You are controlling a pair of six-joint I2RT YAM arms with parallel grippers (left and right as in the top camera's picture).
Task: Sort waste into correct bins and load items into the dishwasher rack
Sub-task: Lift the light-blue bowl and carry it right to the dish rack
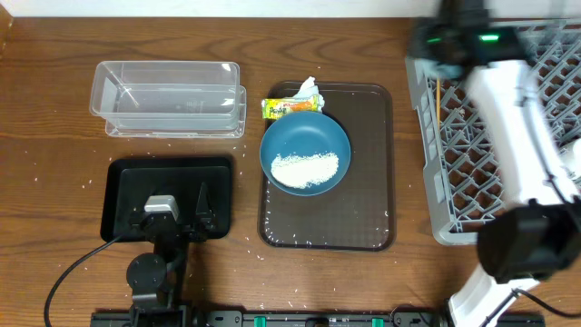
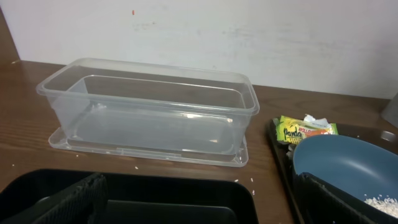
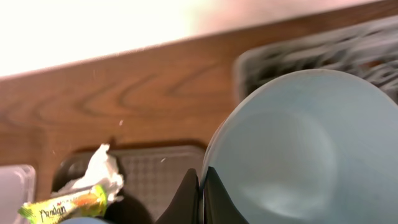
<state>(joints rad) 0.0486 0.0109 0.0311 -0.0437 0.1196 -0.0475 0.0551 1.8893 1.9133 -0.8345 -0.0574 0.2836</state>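
The right claw (image 3: 200,186) is closed, pinching the rim of the light-blue bowl (image 3: 292,143) over the dishwasher rack (image 1: 440,182) at the desk's right edge. The left claw (image 1: 177,207) hangs wide open over the black tray (image 1: 123,195) near the desk's front edge, and the clear tub (image 1: 168,95) stands beyond it. Mid-desk, the brown serving tray (image 1: 363,200) carries the dark-blue dish (image 1: 304,136) holding rice (image 1: 304,170). The wrapper (image 1: 289,108) and tissue (image 1: 307,88) lie at its far edge.
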